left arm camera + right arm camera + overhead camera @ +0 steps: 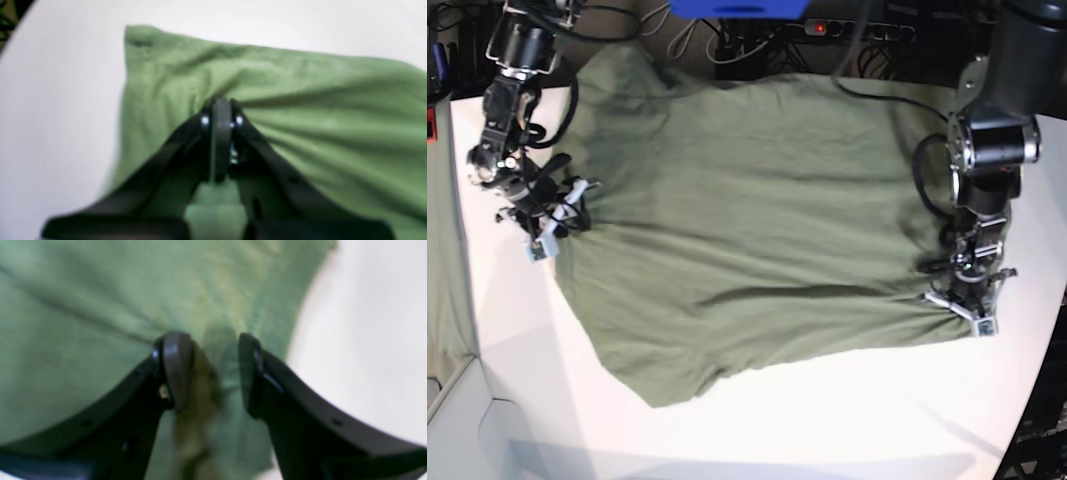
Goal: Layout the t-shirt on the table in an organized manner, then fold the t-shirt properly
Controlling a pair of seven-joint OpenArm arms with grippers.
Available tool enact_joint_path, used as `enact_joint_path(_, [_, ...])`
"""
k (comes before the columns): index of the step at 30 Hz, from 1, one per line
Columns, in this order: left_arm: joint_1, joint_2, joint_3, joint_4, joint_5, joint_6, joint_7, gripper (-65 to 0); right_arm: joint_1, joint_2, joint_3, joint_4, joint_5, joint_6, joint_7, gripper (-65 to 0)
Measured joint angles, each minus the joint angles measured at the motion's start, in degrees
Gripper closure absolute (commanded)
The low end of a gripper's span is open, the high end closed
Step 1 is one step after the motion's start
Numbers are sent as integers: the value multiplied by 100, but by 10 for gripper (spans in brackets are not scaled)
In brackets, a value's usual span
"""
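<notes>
My left gripper (221,113) has its jaws pressed together on a pinch of the t-shirt (300,110), creases fanning out from the tips. My right gripper (206,366) stands partly apart, a raised fold of the green cloth between its fingers (176,366); whether they press it I cannot tell. The shirt lies spread across the middle of the table (827,430), reaching its far edge, each gripper at one side edge of the cloth.
</notes>
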Motion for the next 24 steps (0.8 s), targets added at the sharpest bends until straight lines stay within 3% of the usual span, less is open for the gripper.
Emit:
enact_joint_path(5, [15, -212, -13, -9, 522, 72, -188, -15, -114, 192, 7, 2, 2, 0, 52, -240])
enact_joint_path(10, [-431, -42, -15, -52, 1091, 50, -295, -18, -302, 221, 15, 28, 76, -2, 212, -240])
enact_joint_path(12, [-566, 85, -15, -26, 1167, 70, -328, -52, -343, 243, 15, 35, 90, -2, 245, -240])
enact_joint_path(18, [-527, 330, -15, -28, 1329, 28, -291, -241, -385, 369, 4, 129, 76, -2, 136, -243])
enact_joint_path(24, [-538, 455, -48, 522, 1213, 28, -197, -267, -367, 216, 17, 1034, -101, 0, -146, -244])
